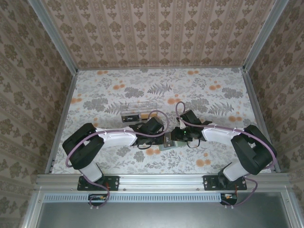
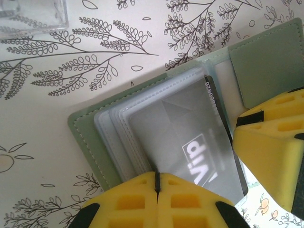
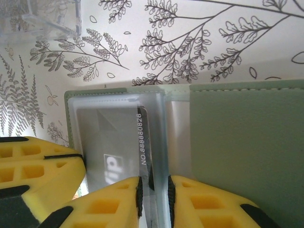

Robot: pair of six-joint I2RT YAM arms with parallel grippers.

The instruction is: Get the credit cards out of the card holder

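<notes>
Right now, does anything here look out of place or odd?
Only the dark VIP card: it sits partly slid out of its clear sleeve in the open card holder, numbered edge exposed. Nothing looks spilled or damaged.

My top camera sits high behind the table's [image 1: 213, 95] near edge, looking down and forward over its whole surface. My two wrist cameras sit very close above it, aimed steeply down. Both catch the open card holder [image 2: 266, 66] and a corner of the clear box [image 2: 33, 19].
</notes>
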